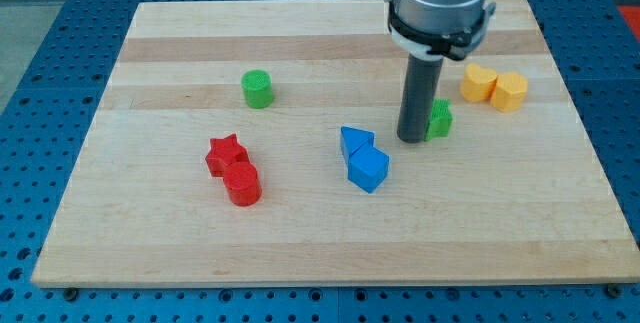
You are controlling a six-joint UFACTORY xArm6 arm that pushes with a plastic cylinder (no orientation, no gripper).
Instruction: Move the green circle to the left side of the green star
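The green circle (257, 89) stands on the wooden board's upper left part. The green star (439, 119) sits right of centre, partly hidden behind my rod. My tip (412, 139) rests on the board right against the green star's left side, far to the right of the green circle.
A red star (225, 153) and a red cylinder (242, 183) touch at lower left. Two blue blocks (362, 158) sit together just left of my tip. Two yellow blocks (494, 87) lie at upper right. The board (320, 243) has blue pegboard around it.
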